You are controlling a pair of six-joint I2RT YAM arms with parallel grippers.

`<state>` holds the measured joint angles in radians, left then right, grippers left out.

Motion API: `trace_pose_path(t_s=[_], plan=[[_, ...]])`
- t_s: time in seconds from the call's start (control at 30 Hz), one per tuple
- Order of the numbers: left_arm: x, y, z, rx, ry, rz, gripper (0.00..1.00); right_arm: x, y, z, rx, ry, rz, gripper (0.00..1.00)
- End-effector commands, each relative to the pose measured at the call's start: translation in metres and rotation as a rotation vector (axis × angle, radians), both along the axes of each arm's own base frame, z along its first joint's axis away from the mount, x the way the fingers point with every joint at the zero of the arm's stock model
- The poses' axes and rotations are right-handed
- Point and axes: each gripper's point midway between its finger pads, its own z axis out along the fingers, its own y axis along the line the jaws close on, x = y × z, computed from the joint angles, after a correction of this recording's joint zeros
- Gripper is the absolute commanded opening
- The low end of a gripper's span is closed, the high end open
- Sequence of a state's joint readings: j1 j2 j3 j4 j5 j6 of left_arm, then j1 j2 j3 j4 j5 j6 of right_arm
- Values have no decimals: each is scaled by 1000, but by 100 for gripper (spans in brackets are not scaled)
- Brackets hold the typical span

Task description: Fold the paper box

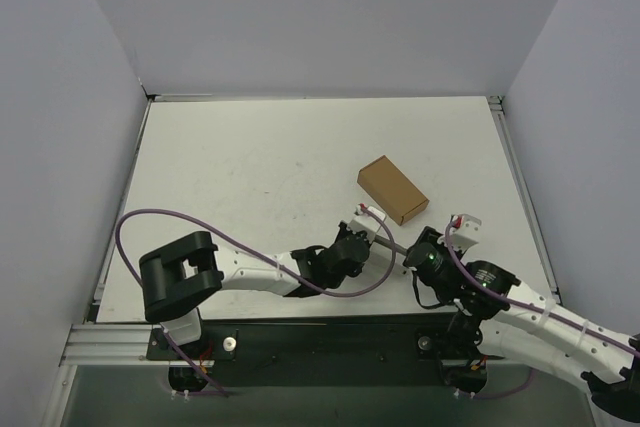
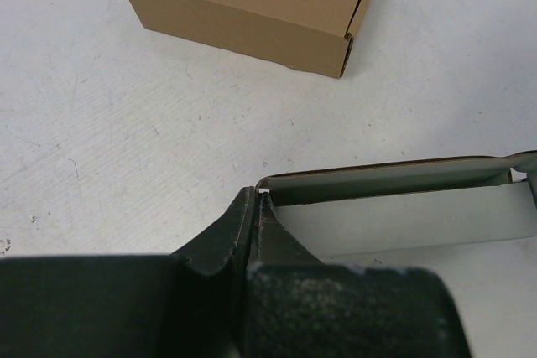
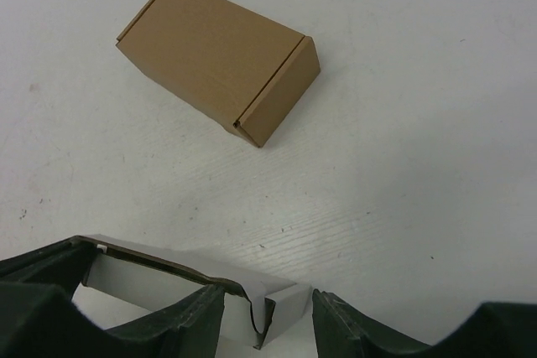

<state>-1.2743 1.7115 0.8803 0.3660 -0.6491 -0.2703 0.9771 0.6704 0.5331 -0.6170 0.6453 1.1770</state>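
One paper box [image 2: 403, 207], one brown box [image 3: 214, 56], two grippers. Paper box by table [image 1: 250, 157] near edge, right of middle; brown box near, toward far edge. Left gripper [image 2: 256, 207] clamped on paper box corner. Right gripper [image 3: 270, 298] fingers apart, straddling other end. Top view shows paper box only as thin sliver; wrist views show white inside, raised wall.

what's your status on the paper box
Left end effector shut on paper box edge. Right end effector open, straddling one end. Brown box apart, nothing in the way.
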Motion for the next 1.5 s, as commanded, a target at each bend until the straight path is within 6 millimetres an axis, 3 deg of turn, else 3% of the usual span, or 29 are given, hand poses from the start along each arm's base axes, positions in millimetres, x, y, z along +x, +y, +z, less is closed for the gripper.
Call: trace_pose_path(t_s=[0.0,0.2,0.53,0.83,1.47], plan=[[-32,43,-84,361,152,-82,0,-15,-12,8,-59,35,72,46],[-31,44,-82,362,146,-81,0,-20,-6,6,-74,71,137,38],[-31,44,-81,354,147,-79,0,-10,14,6,-106,92,183,29],[-31,43,-78,350,143,-80,0,-7,10,2,-121,96,141,17],[-34,40,-75,347,126,-78,0,-7,-1,-15,-172,122,101,0]])
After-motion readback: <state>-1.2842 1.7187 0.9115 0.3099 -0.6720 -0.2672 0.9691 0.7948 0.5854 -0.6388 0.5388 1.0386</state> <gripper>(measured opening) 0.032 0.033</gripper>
